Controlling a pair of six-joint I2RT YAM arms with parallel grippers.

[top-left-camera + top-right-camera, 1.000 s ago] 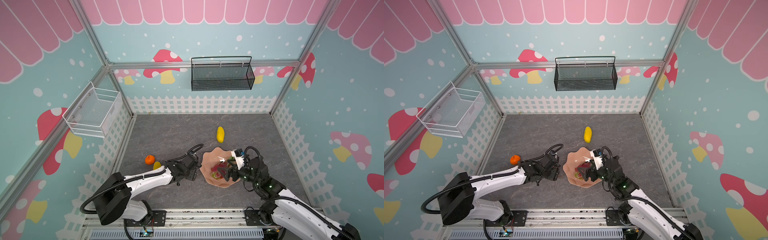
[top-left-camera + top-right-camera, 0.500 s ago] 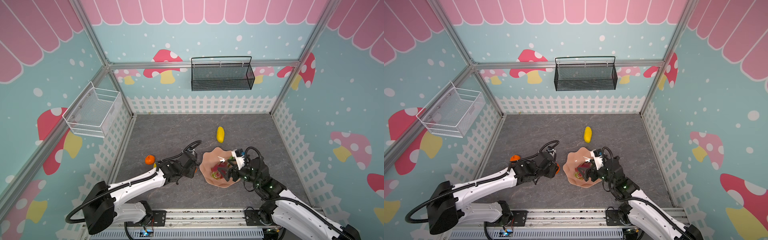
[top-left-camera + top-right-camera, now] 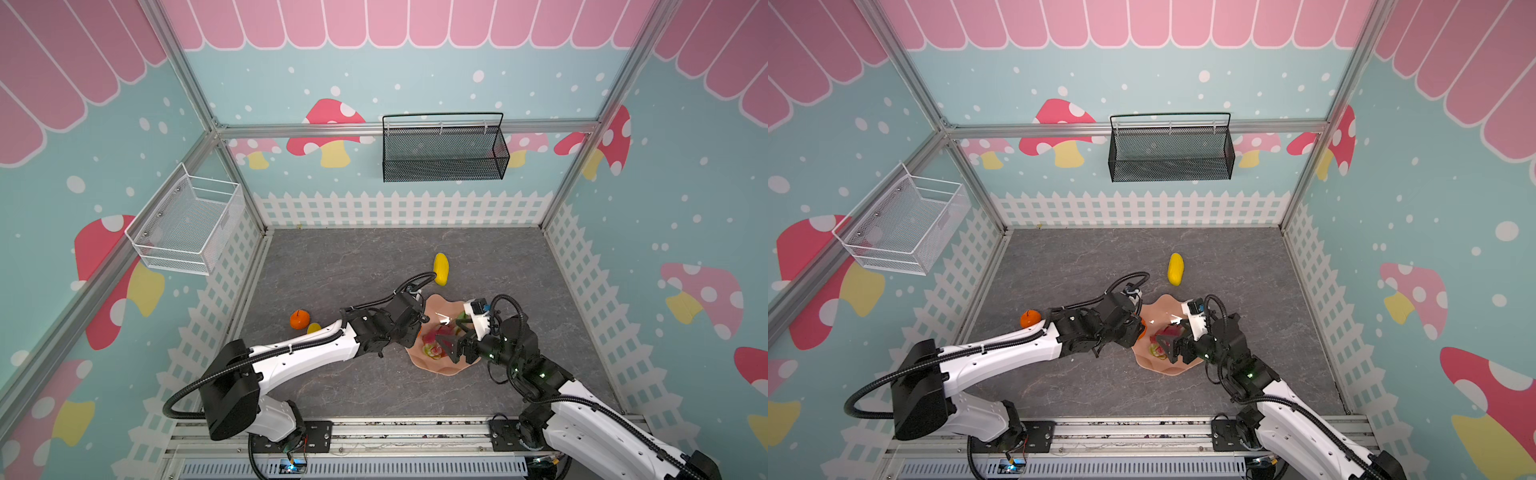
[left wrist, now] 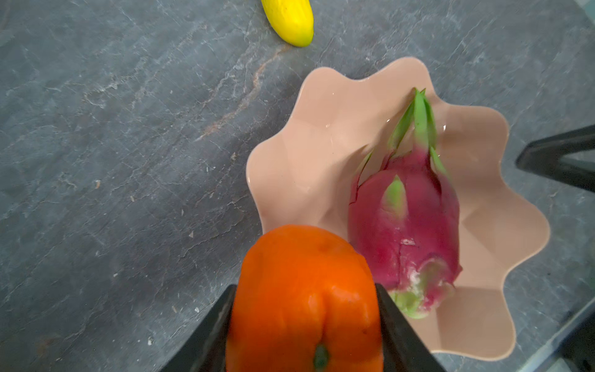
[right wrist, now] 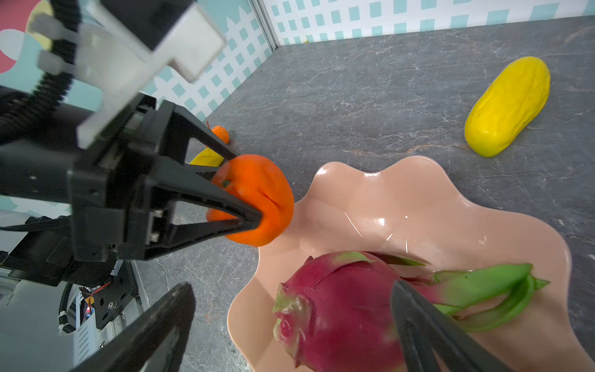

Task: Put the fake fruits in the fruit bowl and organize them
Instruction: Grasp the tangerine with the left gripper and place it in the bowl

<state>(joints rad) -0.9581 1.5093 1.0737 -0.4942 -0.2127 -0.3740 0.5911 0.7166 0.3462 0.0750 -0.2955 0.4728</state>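
The wide, glossy salmon-pink plastic bowl (image 3: 440, 306) with a wavy rim sits on the grey stone-patterned counter (image 3: 332, 266). In it a magenta plastic dragon fruit (image 4: 405, 225) with green tips lies on its side. At the bowl's rim on the left arm's side, the left gripper (image 5: 248, 190) has its jaws closed on a round, bright-orange plastic orange (image 4: 306, 290) — the fruit overlaps the rim's edge in the left wrist view. The right gripper (image 5: 289, 290) hangs over the bowl from the opposite side, jaws spread wide and gripping nothing, one jaw crossing in front of the dragon fruit. Beyond the bowl's far rim, near it but apart, a yellow oblong plastic mango (image 3: 441, 269) lies on the counter. Well apart from the bowl, past the left arm, a second orange (image 3: 299, 319) and a second mango (image 3: 313, 328) lie just beside each other — the mango partly hidden by the arm.
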